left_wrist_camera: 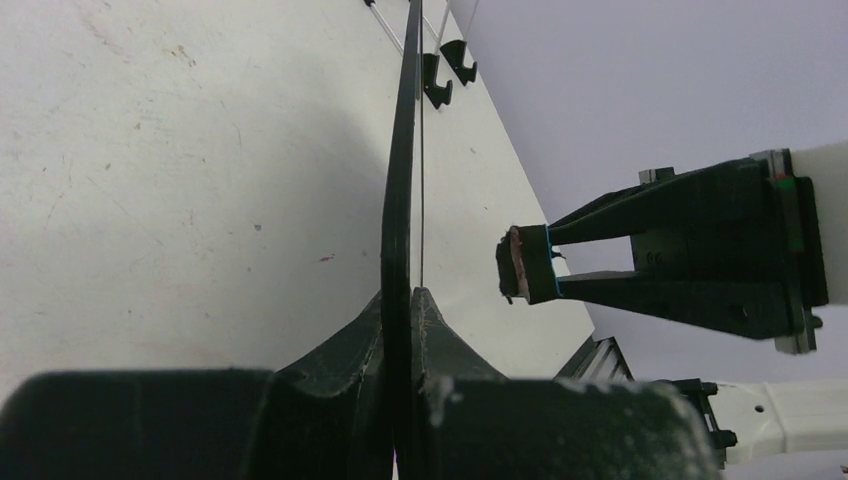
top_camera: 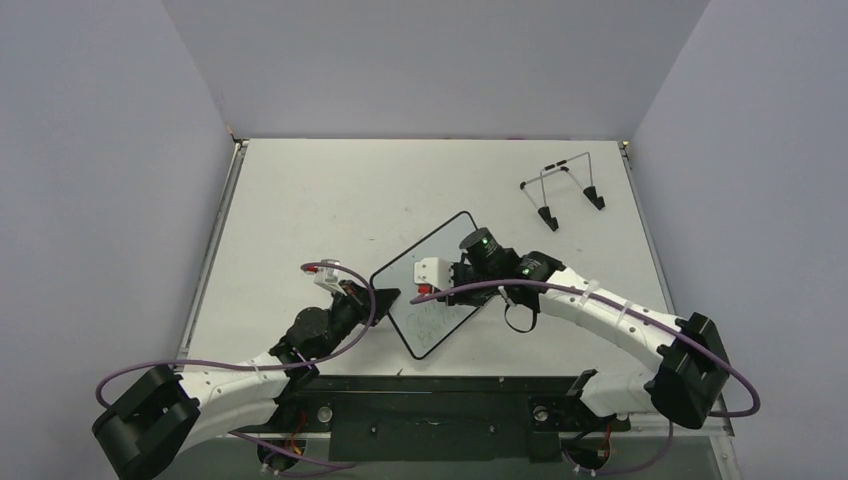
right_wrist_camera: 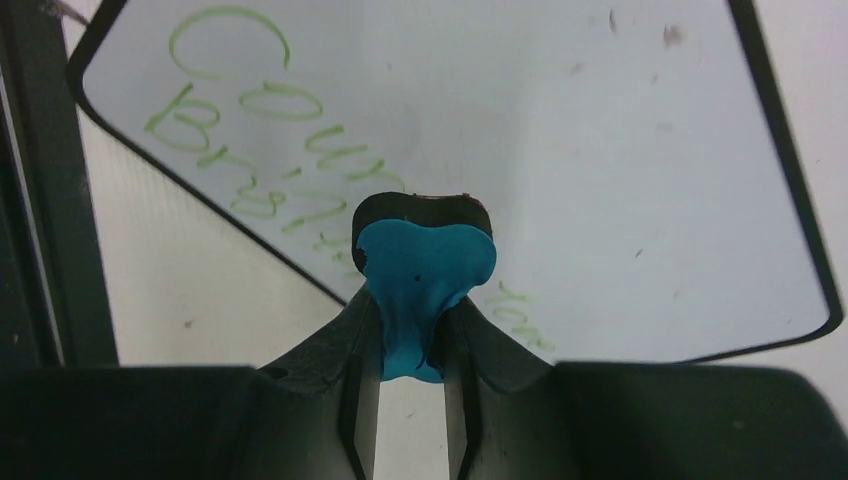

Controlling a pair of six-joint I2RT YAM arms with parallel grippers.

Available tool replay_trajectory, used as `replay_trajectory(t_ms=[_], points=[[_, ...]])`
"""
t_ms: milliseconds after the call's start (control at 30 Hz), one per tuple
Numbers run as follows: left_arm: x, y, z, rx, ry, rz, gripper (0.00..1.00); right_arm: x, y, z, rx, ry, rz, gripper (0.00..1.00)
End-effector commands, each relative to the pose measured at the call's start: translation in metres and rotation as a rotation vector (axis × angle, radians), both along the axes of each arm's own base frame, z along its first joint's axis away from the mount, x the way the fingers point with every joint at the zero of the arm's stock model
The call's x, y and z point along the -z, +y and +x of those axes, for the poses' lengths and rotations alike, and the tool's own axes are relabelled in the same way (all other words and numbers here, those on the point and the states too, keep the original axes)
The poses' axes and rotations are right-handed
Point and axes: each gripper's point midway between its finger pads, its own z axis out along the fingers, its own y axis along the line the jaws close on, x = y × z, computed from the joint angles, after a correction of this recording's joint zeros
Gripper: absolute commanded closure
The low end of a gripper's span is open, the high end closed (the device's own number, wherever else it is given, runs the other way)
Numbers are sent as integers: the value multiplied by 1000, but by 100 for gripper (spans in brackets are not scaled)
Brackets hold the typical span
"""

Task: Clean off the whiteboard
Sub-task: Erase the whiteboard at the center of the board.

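The right gripper [right_wrist_camera: 412, 335] was clamped on a blue eraser [right_wrist_camera: 425, 265], held over the green writing on the whiteboard [right_wrist_camera: 600, 150]. The left gripper [left_wrist_camera: 402, 300] was pinched shut on the board's left edge. The board was at the middle of the table [top_camera: 300, 200], with a wire stand [top_camera: 565, 190] far right.

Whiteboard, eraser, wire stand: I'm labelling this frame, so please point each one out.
whiteboard [top_camera: 438, 243], top external view, bare white surface.
eraser [right_wrist_camera: 425, 275], right wrist view, blue body.
wire stand [top_camera: 547, 214], top external view, near black foot.

1 camera looks down from behind; 2 wrist cameras (very close) share the whiteboard [top_camera: 425, 325].
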Motion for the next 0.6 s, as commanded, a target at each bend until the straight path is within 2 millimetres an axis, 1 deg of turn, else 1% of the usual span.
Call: replay_trajectory(t_ms=[0, 67, 133, 167, 233, 333, 433, 500, 533, 567], points=[[-31, -11, 0, 28, -2, -126, 100, -18, 43, 18, 44, -179, 81, 100], [-30, -12, -1, 33, 8, -127, 100, -14, 53, 13, 44, -214, 77, 100], [-29, -12, -1, 29, 16, -130, 100, -10, 63, 1, 7, -219, 78, 100], [-29, -12, -1, 26, 16, -133, 100, -5, 69, -9, -26, -216, 70, 100], [-30, -12, 0, 22, 17, -134, 100, 3, 75, -21, -68, -216, 41, 100], [-31, -12, 1, 21, 16, -132, 100, 16, 79, -32, -112, -218, -13, 100], [-33, -13, 1, 22, 12, -132, 100, 26, 81, -48, -187, -214, -68, 100], [-34, -13, 1, 23, 7, -132, 100, 34, 80, -57, -235, -215, -112, 100], [-35, -14, 1, 24, 3, -133, 100, 40, 76, -60, -251, -206, -143, 100], [-35, -13, 1, 24, 3, -131, 100, 40, 76, -63, -271, -209, -155, 100]])
